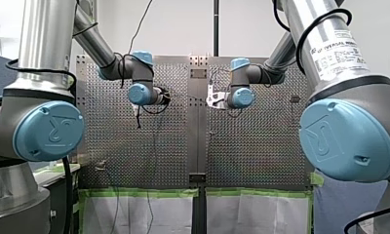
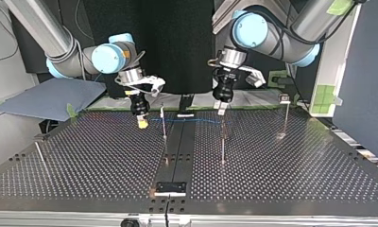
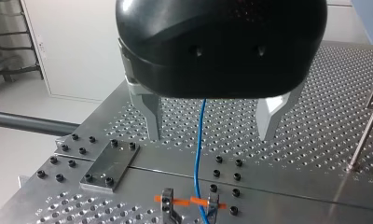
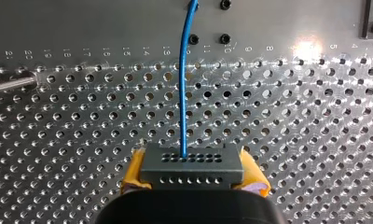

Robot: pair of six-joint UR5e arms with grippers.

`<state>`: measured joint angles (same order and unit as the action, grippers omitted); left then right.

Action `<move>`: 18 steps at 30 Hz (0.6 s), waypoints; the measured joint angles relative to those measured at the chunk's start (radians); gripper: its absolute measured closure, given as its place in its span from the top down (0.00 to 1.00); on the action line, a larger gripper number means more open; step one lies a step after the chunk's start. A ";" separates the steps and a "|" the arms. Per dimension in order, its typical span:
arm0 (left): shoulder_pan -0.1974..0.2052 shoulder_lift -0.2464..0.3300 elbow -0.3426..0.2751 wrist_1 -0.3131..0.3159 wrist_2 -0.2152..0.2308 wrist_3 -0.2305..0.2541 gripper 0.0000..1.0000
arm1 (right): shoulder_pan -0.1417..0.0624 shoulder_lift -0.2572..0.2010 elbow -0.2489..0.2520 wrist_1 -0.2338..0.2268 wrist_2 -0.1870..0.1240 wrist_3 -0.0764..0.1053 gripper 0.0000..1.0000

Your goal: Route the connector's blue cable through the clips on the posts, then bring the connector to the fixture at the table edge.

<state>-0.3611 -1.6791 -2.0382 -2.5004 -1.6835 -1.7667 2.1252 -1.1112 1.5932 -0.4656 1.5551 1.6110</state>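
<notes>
- Front view: my left arm and my right arm both reach to the far half of the perforated table, one on each side of its centre seam. This placement suggests a two-handed cable operation. The cable itself is too thin to make out here.
- Top view: the right gripper hangs low over the table at the view's left, its yellow pads closed on the connector.
- Top view: the blue cable runs nearly level from there to the left gripper. It passes the head of a thin post on the way. The near-straight line suggests the cable is held taut so that it can seat in a clip.
- Top view: the fixture sits at the near table edge, well apart from both grippers. In my judgement the routing step is in hand and delivery is not yet begun.
- Left wrist view: the metal fingers stand apart. The cable runs freely between them, touching neither, down to an orange-marked clip. The open stance probably serves to straddle and guide the cable. A bolted plate lies beside the clip.
- Right wrist view: the yellow pads clamp the connector by its two sides. The cable leaves its top face unobstructed and leads away over the table.
</notes>
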 joint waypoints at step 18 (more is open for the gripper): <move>-0.006 -0.020 0.067 0.001 -0.008 0.002 1.00 | -0.001 0.001 0.000 -0.010 0.002 0.000 0.00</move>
<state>-0.3667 -1.6990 -1.9713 -2.4996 -1.6919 -1.7648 2.1245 -1.1100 1.5933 -0.4757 1.5572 1.6110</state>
